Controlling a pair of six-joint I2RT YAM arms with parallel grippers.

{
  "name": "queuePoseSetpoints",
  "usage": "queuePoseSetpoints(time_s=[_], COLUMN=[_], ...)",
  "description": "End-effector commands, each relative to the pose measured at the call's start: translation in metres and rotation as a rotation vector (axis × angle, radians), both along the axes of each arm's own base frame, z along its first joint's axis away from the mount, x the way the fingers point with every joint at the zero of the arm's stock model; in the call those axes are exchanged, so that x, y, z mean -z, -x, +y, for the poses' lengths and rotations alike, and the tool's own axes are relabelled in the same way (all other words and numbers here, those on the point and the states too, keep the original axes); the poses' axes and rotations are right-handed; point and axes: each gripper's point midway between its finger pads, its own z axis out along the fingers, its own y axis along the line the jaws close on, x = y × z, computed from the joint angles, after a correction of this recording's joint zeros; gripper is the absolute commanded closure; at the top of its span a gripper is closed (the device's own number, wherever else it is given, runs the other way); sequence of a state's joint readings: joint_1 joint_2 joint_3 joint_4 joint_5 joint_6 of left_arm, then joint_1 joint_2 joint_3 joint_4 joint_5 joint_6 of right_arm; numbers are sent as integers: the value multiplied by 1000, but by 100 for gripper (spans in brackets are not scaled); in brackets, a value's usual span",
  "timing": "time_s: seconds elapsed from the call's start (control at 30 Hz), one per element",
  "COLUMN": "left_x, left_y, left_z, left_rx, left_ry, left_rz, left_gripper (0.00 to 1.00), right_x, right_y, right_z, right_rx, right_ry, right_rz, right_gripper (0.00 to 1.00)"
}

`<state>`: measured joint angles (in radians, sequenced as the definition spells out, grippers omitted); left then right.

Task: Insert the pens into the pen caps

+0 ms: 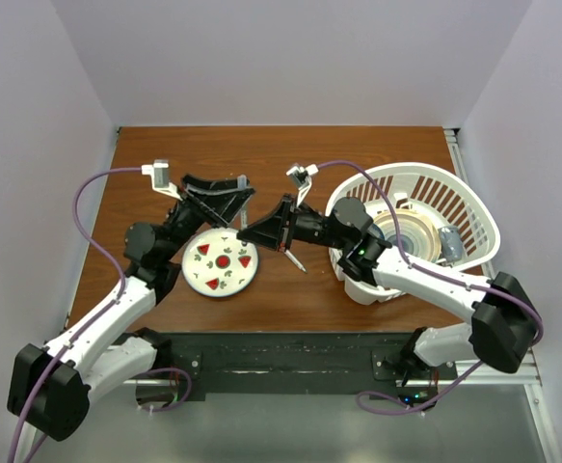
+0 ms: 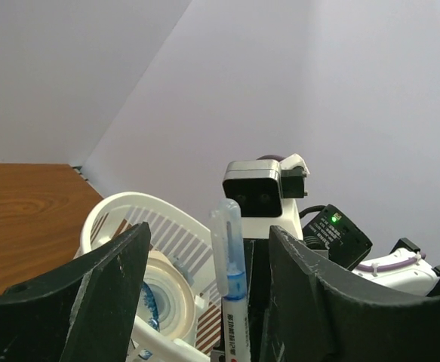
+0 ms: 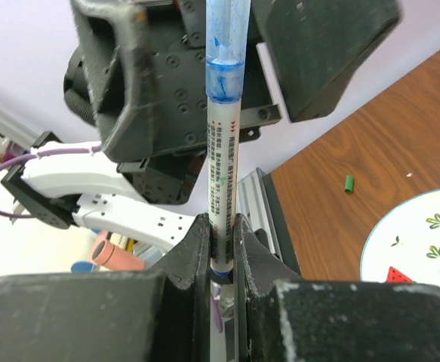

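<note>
- The pen (image 3: 221, 158) is clamped near its lower end by the right gripper (image 3: 221, 226) and held above the table, between the two arms.
- Its blue cap (image 3: 223, 45) is flanked by the fingers of the left gripper (image 2: 208, 240), which are spread wide and touch nothing.
- A slip is likely if the left fingers are closed off-centre. The pen, gripped far from the cap, could be levered askew, or a half-seated cap knocked off.
- A loose green cap (image 3: 349, 184) and the plate (image 3: 423, 249) are shown by the right wrist view, not the left.
- The basket (image 2: 129, 215) is shown by the left wrist view, not the right.
</note>
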<state>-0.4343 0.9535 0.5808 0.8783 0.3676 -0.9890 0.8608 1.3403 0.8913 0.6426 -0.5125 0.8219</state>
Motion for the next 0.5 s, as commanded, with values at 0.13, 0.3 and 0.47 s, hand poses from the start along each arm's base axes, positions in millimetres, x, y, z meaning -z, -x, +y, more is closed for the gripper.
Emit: queuePoseSetpoints(time_s=[0.13, 0.3, 0.47], left_x=[-39, -47, -42], left_y=[-2, -2, 0], left_z=[2, 3, 4], left_rx=[-48, -55, -56], left_ry=[-33, -36, -45], left_rz=[-98, -112, -99], left_gripper=[32, 40, 59], right_x=[-8, -7, -8], right_y=[16, 18, 19], right_z=[-9, -11, -14], right_rx=[-48, -53, -39], right_ry=[6, 23, 27], right_rz=[-65, -71, -78], right_gripper=[100, 100, 100])
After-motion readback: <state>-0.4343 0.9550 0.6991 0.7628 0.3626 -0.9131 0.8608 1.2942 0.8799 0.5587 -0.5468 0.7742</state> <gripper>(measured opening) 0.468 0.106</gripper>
